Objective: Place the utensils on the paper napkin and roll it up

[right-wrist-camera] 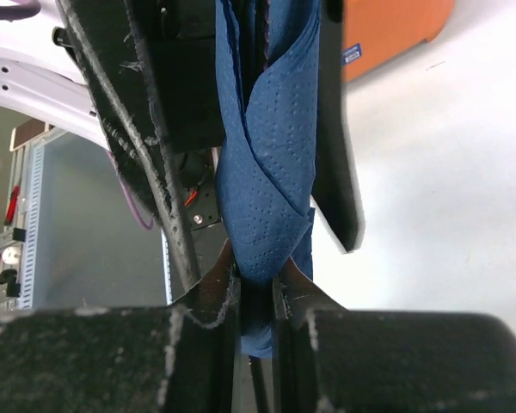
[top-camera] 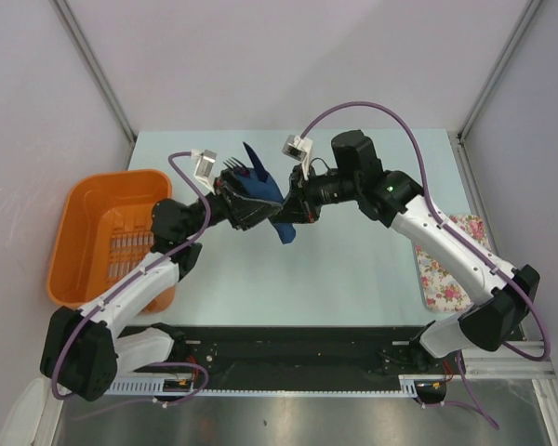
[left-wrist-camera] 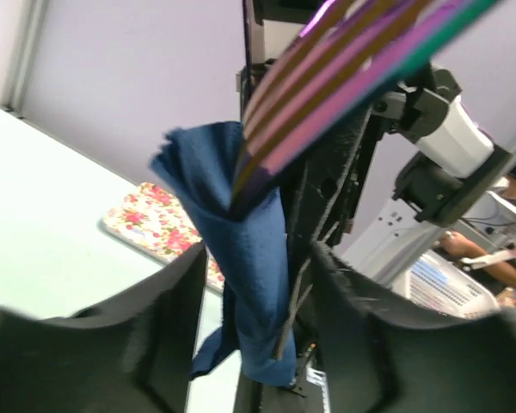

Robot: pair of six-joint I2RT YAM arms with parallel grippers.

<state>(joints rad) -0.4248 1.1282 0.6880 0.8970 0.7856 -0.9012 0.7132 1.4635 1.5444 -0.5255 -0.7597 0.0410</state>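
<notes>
The navy paper napkin is rolled into a twisted tube and hangs in the air above the table, between my two grippers. Purple utensils stick out of its far end, fork tines showing; in the left wrist view the utensils are a blurred purple band. My right gripper is shut on the napkin's lower end. My left gripper stands open around the napkin, with a gap on each side. In the overhead view the left gripper and right gripper meet mid-table.
An orange basket sits at the table's left edge. A white floral cloth lies at the right edge. The pale table lies below the raised roll.
</notes>
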